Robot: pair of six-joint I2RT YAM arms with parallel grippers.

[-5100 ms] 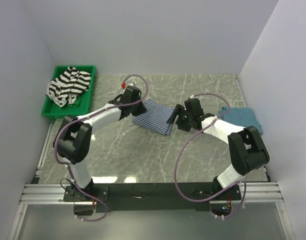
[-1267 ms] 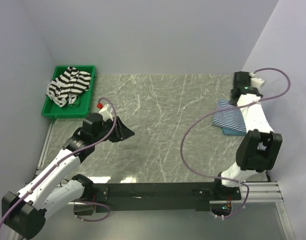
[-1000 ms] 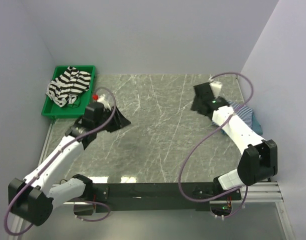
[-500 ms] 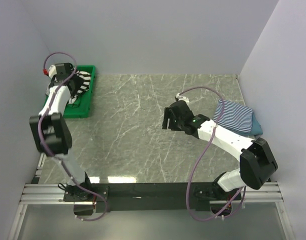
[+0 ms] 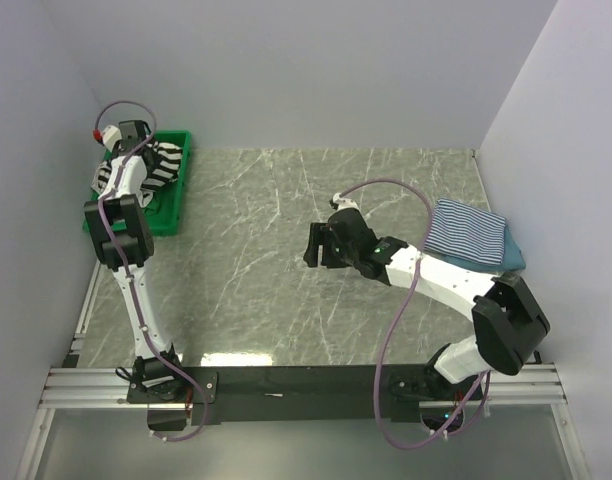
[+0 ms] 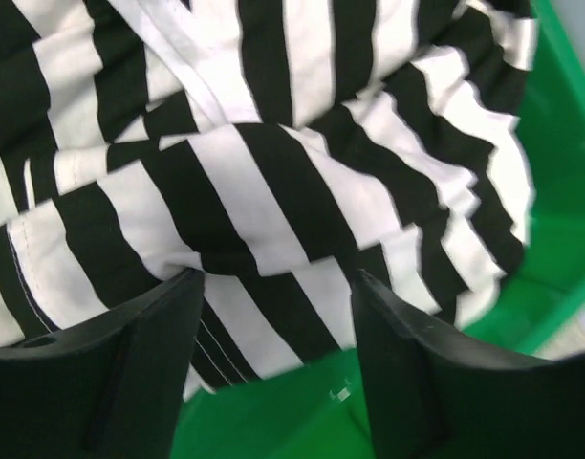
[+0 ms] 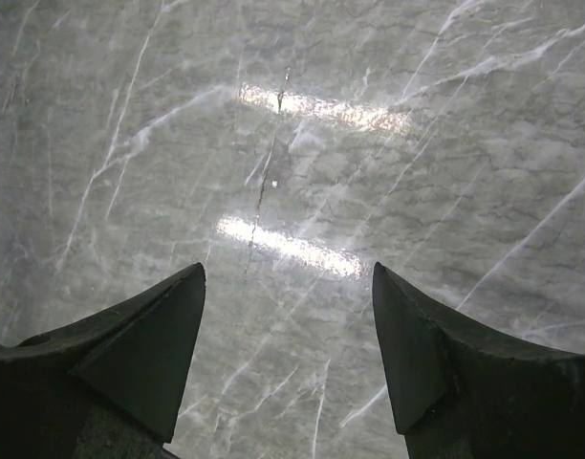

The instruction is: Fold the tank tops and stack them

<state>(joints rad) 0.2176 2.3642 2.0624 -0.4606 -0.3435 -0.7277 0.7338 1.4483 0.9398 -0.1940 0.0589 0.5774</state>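
Observation:
The wide black-and-white striped tank top [image 5: 158, 165] lies crumpled in the green bin [image 5: 168, 208] at the far left. My left gripper [image 5: 136, 158] is down in that bin. In the left wrist view it [image 6: 276, 287] is open, its fingers [image 6: 130, 363] straddling a fold of the striped cloth [image 6: 273, 191] near its lower edge. The thin blue-and-white striped tank top [image 5: 468, 230] lies folded on the teal-blue tank top [image 5: 513, 260] at the right. My right gripper [image 5: 318, 245] hovers open over the bare table [image 7: 292, 143], holding nothing [image 7: 288, 273].
The green bin's floor [image 6: 273, 411] shows just below the cloth edge. The enclosure's left wall stands close behind the bin, and the right wall runs beside the folded stack. The grey marble table [image 5: 266, 290] lies between the arms.
My left arm has swung from over the table into the green bin. My right arm has drawn back from the stack at the right to the table's middle, leaving the thin-striped top there.

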